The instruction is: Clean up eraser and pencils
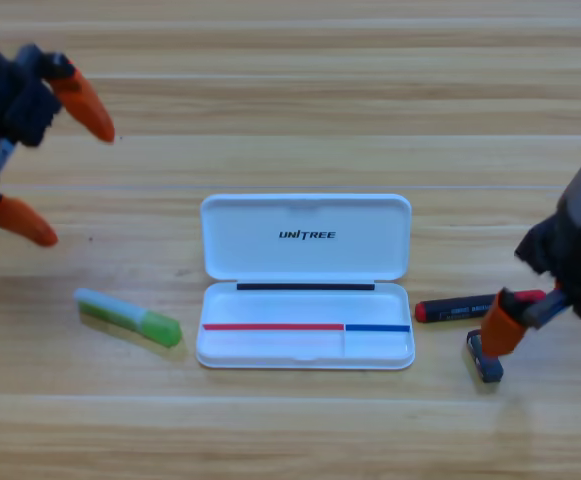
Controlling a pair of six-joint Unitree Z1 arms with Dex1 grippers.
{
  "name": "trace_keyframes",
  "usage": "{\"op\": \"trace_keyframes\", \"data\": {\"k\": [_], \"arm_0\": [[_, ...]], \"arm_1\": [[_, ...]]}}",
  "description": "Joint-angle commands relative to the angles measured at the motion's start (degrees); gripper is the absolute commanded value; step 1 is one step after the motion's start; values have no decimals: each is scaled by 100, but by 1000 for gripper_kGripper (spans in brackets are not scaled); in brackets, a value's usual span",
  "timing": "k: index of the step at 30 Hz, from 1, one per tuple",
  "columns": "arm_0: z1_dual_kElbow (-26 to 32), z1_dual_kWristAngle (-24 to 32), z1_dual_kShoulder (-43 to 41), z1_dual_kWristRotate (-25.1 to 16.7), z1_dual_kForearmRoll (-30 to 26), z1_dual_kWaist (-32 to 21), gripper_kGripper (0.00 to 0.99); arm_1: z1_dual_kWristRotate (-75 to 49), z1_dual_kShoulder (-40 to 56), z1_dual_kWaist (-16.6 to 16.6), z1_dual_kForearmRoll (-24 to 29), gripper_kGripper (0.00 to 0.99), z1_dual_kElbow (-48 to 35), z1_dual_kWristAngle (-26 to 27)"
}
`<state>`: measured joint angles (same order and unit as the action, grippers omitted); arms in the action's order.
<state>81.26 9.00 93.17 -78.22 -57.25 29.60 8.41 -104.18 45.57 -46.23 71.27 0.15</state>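
The left gripper (48, 160) sits at the picture's upper left edge, its two orange jaws spread wide, one pointing down and to the right, the other lower down. The right arm comes in from the right edge, and the right gripper (501, 330) is low over the table, one orange jaw in sight and pointing down and left.

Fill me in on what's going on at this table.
The right claw is above the eraser, right of the open white case, which holds neither pencil nor eraser. The black pencil lies just behind that claw; the green pencil lies left of the case. The left claw waits open at the upper left.
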Motion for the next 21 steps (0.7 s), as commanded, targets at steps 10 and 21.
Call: {"op": "trace_keyframes", "data": {"k": [10,21], "arm_0": [[900,-109,1784,-45,-1140,-226,976],[821,-522,2039,579,-806,-296,976]], "arm_1": [[891,-1289,-154,352,916,89,64],[1110,-1562,-154,563,749,247,11]]}}
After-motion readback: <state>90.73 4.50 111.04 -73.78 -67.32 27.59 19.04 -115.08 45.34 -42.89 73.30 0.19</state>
